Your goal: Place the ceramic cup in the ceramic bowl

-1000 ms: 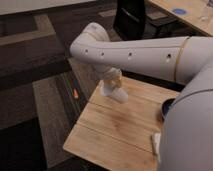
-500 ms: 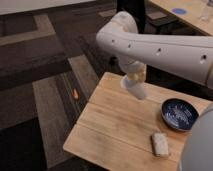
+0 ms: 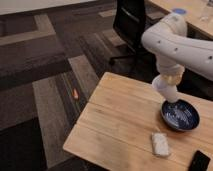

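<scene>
**Ceramic cup held over the rim of the ceramic bowl**

The ceramic cup, small, white and tapered, hangs in the air at the end of the robot's arm, over the far left edge of the ceramic bowl. The gripper sits directly above the cup and is closed on it; its fingers are largely hidden by the wrist and the cup. Whether the cup's lower end touches the bowl's rim cannot be told.

The bowl, dark blue with a glossy lighter inside, rests on the right part of the wooden table. In front of it, near the table's front edge, lies a flat pale-grey block, apart from the bowl. A black phone lies at the front right corner. Behind the table stands a black office chair on patterned carpet, where a small orange object lies.
</scene>
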Controlling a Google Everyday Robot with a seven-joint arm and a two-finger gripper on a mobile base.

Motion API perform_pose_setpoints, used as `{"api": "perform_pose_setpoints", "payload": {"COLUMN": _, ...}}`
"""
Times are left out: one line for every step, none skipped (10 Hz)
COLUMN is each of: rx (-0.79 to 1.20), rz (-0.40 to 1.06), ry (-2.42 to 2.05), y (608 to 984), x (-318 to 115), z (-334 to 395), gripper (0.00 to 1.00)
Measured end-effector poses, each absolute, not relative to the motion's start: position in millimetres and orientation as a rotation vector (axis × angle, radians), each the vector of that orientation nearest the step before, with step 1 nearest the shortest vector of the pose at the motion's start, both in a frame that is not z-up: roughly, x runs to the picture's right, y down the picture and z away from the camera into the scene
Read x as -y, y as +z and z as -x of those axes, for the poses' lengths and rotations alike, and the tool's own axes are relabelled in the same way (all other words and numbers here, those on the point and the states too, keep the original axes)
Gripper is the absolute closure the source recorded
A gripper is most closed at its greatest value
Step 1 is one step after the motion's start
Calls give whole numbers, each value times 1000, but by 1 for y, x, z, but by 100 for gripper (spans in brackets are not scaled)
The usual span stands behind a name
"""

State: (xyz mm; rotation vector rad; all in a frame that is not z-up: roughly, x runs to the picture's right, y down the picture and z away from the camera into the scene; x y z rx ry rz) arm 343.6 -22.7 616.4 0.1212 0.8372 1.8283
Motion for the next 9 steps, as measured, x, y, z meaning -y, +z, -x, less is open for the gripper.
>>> {"api": "perform_pose_setpoints", "payload": {"rx": -843, "rz": -122, "ry": 1841, "y": 619, "x": 18, "z": -352, "gripper": 100}}
{"api": "perform_pose_setpoints", "payload": {"rx": -836, "rz": -115, "ry": 1859, "y": 628, "x": 13, "z": -363, "gripper": 100}}
{"api": "perform_pose_setpoints", "payload": {"rx": -825, "rz": -105, "ry": 1886, "y": 641, "x": 6, "z": -376, "gripper": 100}}
{"api": "perform_pose_setpoints", "payload": {"rx": -820, "rz": -95, "ry": 1915, "y": 650, "x": -4, "z": -389, "gripper": 100}}
{"api": "perform_pose_setpoints", "payload": {"rx": -808, "rz": -83, "ry": 1942, "y": 662, "x": -14, "z": -397, "gripper": 100}}
{"api": "perform_pose_setpoints", "payload": {"rx": -798, "rz": -82, "ry": 1973, "y": 671, "x": -22, "z": -404, "gripper": 100}}
{"api": "perform_pose_setpoints", "payload": {"rx": -793, "rz": -84, "ry": 1996, "y": 678, "x": -28, "z": -410, "gripper": 100}}
{"api": "perform_pose_setpoints", "payload": {"rx": -790, "rz": -81, "ry": 2009, "y": 687, "x": -35, "z": -410, "gripper": 100}}
{"api": "perform_pose_setpoints", "payload": {"rx": -780, "rz": -73, "ry": 2016, "y": 697, "x": -39, "z": -408, "gripper": 100}}
